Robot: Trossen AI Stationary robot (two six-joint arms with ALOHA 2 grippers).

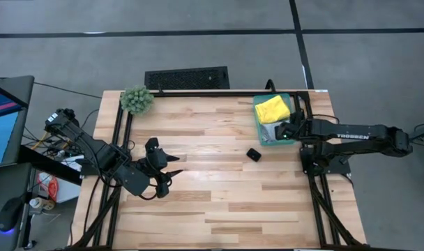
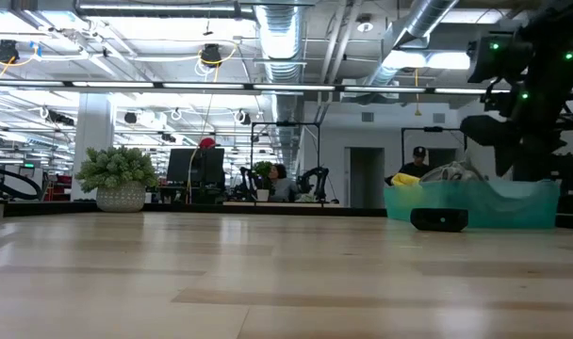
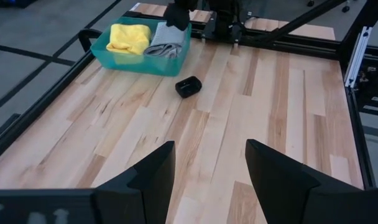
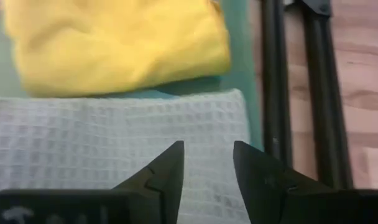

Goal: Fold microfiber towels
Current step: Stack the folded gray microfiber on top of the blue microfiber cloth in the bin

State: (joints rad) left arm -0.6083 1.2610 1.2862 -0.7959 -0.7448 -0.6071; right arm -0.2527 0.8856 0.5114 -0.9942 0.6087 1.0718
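We see the right claw (image 4: 207,165) parted, empty, just above the grey towel (image 4: 114,143), beside the yellow towel (image 4: 114,43) in the teal bin (image 1: 262,132). Near the bin a black block (image 1: 253,154) lies on the desk (image 1: 219,202). Far off, our left claw (image 3: 207,168) gapes empty.

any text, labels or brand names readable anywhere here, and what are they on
"TROSSEN": white lettering on the right arm, high view.
A pale mark on the left gripper body, left wrist view: too blurred to read.
A pale mark on the right gripper body, right wrist view: unreadable.
Nothing else is legible.
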